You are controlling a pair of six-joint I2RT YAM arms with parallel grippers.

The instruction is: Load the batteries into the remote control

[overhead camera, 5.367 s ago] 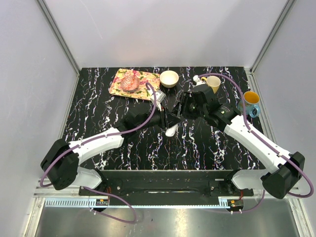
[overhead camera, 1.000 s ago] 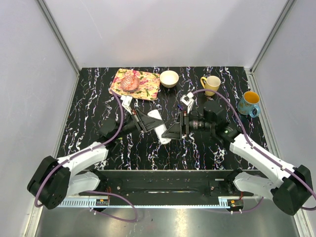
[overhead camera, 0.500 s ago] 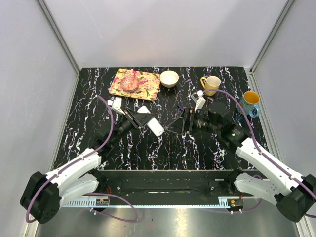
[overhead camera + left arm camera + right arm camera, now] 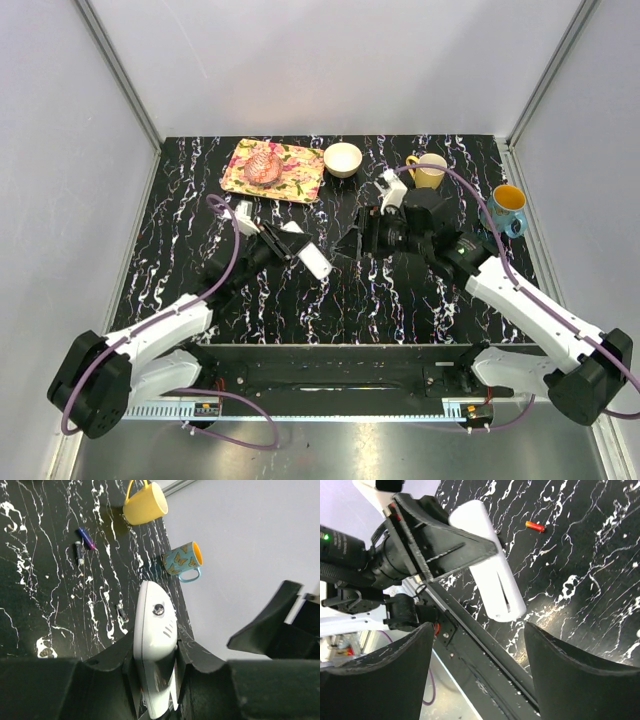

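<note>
**Top view.** One black table [image 4: 190, 210] with white marble veining carries one flowered rectangular tray [image 4: 292, 182], one cream round bowl [image 4: 343, 158], one yellow mug [image 4: 431, 172] and one blue mug with a yellow interior [image 4: 505, 208]. All of these lie beyond the single slim white plastic remote control [image 4: 315, 262]. One pink knobbly round object [image 4: 262, 166] sits on the tray. The left gripper [image 4: 293, 243] pinches the remote near its middle between its two black jaws. The right gripper [image 4: 352, 243], just right of the remote, has its jaws spread wide and grips nothing.

**Left wrist view.** The remote's glossy rounded end bears one small round stud and a few short slits. Beyond it lie two cylindrical batteries close together, one dark blue-purple [image 4: 86, 537] and one dark grey [image 4: 79, 552]. A third tiny dark piece [image 4: 121, 612] nearer the remote is too small to identify.

**Right wrist view.** The remote's flat face shows one narrow slit. One reddish-orange battery [image 4: 536, 526] lies on the table beyond the remote.
</note>
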